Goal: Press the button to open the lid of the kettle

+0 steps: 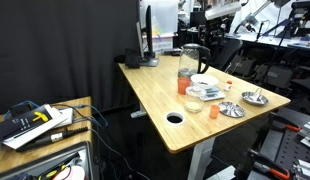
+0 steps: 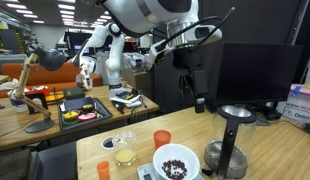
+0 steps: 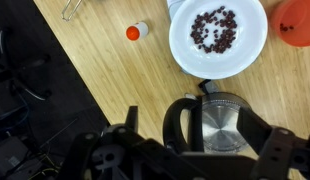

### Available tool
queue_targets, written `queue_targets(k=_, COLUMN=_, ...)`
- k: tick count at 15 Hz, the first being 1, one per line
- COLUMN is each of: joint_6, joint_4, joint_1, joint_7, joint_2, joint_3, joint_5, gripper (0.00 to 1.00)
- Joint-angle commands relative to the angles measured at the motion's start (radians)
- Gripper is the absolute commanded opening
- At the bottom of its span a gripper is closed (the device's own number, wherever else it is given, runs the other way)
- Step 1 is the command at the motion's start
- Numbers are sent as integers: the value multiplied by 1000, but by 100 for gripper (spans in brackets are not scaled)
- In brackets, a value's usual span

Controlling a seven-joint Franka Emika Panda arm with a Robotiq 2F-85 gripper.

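Glass makes the kettle fragile; press gently at 9 o'clock of the lid; your hand gapes empty.

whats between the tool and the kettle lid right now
Nothing but air: in an exterior view the tool hangs above and beside the dark round lid of the tall clear glass kettle.

One kettle, one white bowl, two orange cups, one clear glass

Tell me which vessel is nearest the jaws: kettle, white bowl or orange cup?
The glass kettle, dark-topped, right by the jaws in the wrist view; the white bowl and orange cup lie farther off.
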Motion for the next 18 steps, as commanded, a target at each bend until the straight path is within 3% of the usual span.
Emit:
queue_targets(k=1, joint_6=62, joint_4=67, joint_1=5, joint_7=-30, joint_2=71, joint_3=-29, joint_5=16, gripper=100)
queue_targets(k=7, joint_6=95, joint_4=209, joint_1=-3, joint_7=-170, joint_2=222, joint_3=-79, joint_5=40, gripper=100)
queue_targets(k=8, joint_6=117, joint_4=161, joint_1=18, joint_7=-123, joint_2=190, joint_3=-92, joint_5=31, gripper=100)
queue_targets(k=18, joint_6=108, joint_4=205, joint_1=13, joint_7=-170, joint_2=228, joint_3=-97, joint_5=48, gripper=100)
